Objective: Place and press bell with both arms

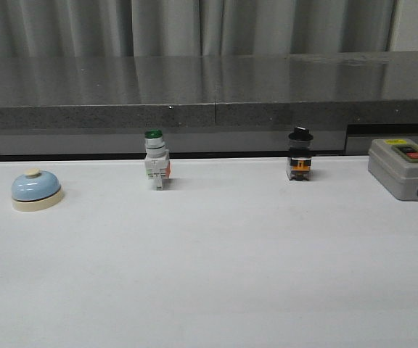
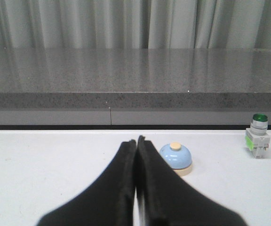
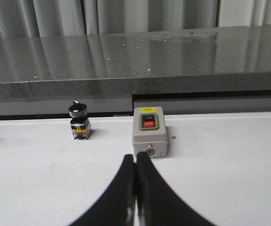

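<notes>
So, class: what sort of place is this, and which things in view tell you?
Probably a robot test bench in a lab: a bare white table with a bell, two panel switches and a grey on/off box lined up, curtains behind.
</notes>
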You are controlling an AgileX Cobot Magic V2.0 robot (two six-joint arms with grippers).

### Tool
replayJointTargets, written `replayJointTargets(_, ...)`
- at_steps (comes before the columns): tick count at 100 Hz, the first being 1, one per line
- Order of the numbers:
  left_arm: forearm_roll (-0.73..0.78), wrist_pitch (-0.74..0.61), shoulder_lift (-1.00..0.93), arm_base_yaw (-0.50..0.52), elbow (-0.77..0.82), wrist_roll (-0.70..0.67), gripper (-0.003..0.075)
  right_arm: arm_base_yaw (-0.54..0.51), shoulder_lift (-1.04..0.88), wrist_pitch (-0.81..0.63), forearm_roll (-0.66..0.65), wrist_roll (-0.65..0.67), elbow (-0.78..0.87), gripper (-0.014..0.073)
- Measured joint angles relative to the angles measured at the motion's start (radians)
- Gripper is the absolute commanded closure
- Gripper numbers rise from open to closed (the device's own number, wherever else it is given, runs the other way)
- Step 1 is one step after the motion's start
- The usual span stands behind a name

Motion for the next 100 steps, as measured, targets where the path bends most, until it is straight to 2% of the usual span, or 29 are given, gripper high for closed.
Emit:
replayJointTargets(13, -0.035, 0.090, 0.028, 0.000, -0.078, 0.000, 0.0741, 0.000, 0.000, 0.000, 0.000, 0.000, 0.000, 0.0654)
replayJointTargets(27, -0.082, 0.161, 0.155, 0.000, -0.223, 0.000, 0.0741, 0.000, 0.000, 0.000, 0.000, 0.000, 0.000, 0.0654)
replayJointTargets(62, -0.101, 0.466, 0.664, 0.000, -0.653, 0.000, 0.0741, 0.000, 0.000, 0.000, 0.000, 0.000, 0.000, 0.0654)
replayJointTargets(76, -0.103, 0.508, 0.829, 0.000, -0.749, 0.000, 0.0741, 0.000, 0.000, 0.000, 0.000, 0.000, 0.000, 0.0654)
replayJointTargets(93, -0.103, 0.516, 0.964, 0.000, -0.794, 0.000, 0.0738, 0.000, 0.000, 0.000, 0.000, 0.000, 0.000, 0.0654)
replayJointTargets(100, -0.103, 0.516, 1.001, 0.000, -0.798, 0.000, 0.0690, 0.000, 0.000, 0.000, 0.000, 0.000, 0.000, 0.0654)
